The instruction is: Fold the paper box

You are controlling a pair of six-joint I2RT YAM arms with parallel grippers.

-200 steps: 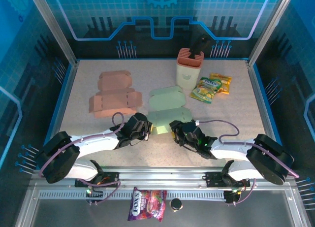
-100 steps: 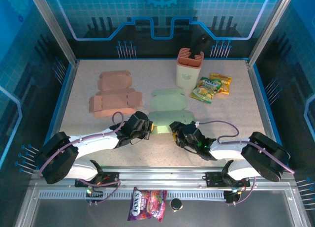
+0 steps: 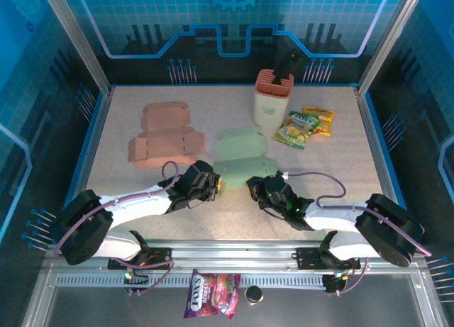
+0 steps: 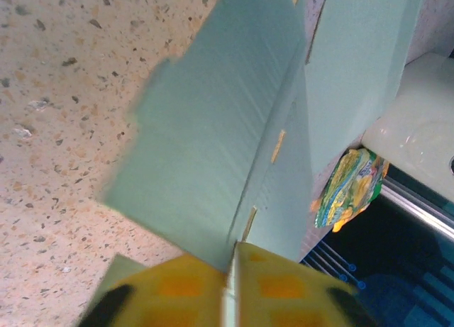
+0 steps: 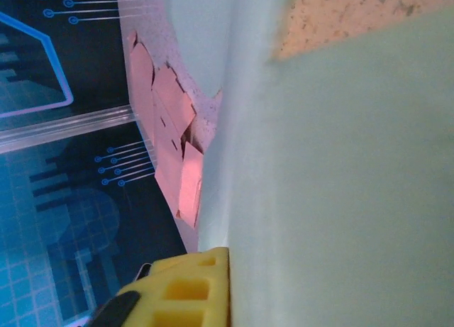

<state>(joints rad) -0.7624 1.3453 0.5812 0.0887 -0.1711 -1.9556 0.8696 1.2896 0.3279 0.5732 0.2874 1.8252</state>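
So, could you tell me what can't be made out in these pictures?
- Near edge of the green box: top view, under the left gripper and right gripper.
- Right gripper's other finger: right wrist view, behind the box.
- The black item in the holder: top view, too small to identify.
- Print on the snack packets: top view, too small.

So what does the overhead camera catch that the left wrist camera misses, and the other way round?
Overhead adds the flat pink box and a candy bag lying off the table. The left wrist adds a close look at the left gripper pinching an edge, with the crease slots plain to see. Both have the green paper box, the snack packets and the speckled tabletop.
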